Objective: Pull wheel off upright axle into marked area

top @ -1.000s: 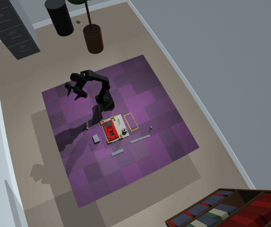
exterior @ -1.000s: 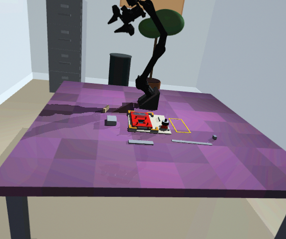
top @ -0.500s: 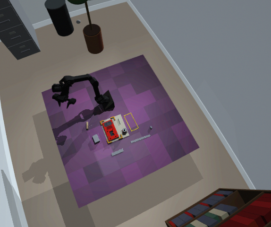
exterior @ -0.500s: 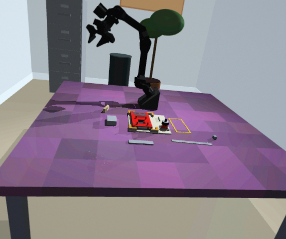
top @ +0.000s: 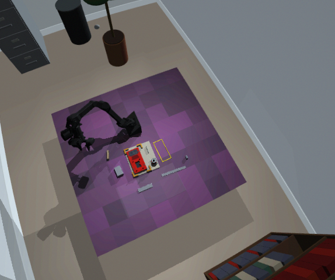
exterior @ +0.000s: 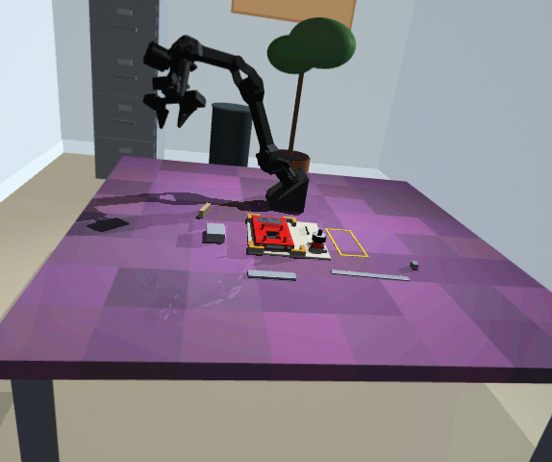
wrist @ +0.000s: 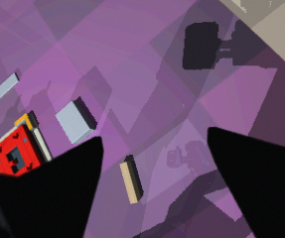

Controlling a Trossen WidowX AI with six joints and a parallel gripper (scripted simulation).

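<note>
The dark wheel [top: 153, 160] [exterior: 318, 238] sits on the upright axle at a corner of the cream board [top: 152, 152] [exterior: 300, 240], with a red part under it. The axle's tip [exterior: 319, 231] sticks up through the wheel. The marked area's yellow outline [top: 157, 151] [exterior: 355, 256] lies on the table beside the board, with nothing inside it. My gripper [top: 86, 149] [exterior: 171, 126] [wrist: 154, 139] is open and empty, high above the table on the far side of the board from the wheel. The wheel is out of the wrist view.
A red plate [top: 142, 165] [exterior: 286, 240] [wrist: 30, 150] lies on the board between orange corners. Around stand a grey block [top: 118, 171] [exterior: 214, 233] [wrist: 73, 123], a tan stick [top: 107, 155] [exterior: 205, 210] [wrist: 130, 181], two grey bars [top: 145, 188] [top: 173, 171] and a small cube [top: 186, 157] [exterior: 414, 265].
</note>
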